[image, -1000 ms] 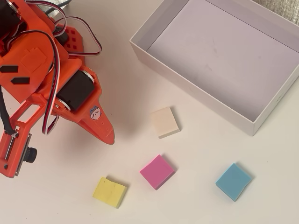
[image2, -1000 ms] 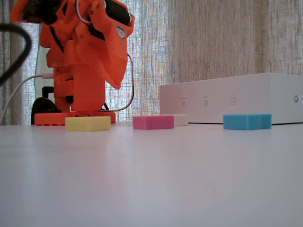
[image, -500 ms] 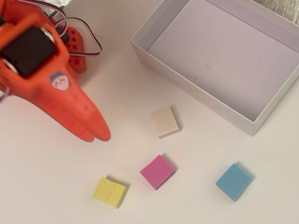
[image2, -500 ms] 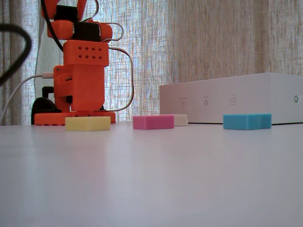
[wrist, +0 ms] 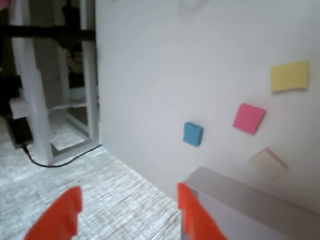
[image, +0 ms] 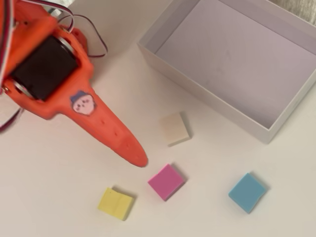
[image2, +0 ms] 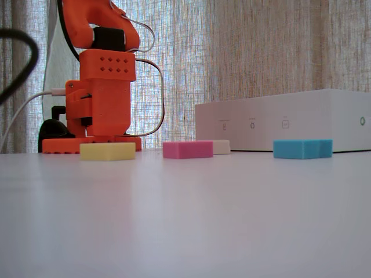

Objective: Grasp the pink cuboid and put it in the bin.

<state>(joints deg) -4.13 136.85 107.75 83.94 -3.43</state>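
The pink cuboid (image: 166, 181) (image2: 187, 149) (wrist: 248, 118) lies flat on the white table, between a yellow block and a blue one. Behind it stands the bin (image: 202, 94) (image2: 278, 124) (wrist: 235, 200), a large white box with nothing inside. My orange gripper (image: 138, 157) is held high over the table; in the overhead view its tip appears just up and left of the pink cuboid. The wrist view shows the gripper (wrist: 125, 215) open, a wide gap between its fingers and nothing in it. It is above the top edge of the fixed view.
A cream block (image: 174, 129) (image2: 221, 146) lies between the pink cuboid and the bin. The yellow block (image: 115, 203) (image2: 108, 151) and the blue block (image: 247, 192) (image2: 302, 148) lie nearer the table's front. The arm's base (image2: 98, 110) stands at the left with cables.
The arm has unfolded and risen from its folded pose, and the gripper has left the top of the fixed view. No block has moved.
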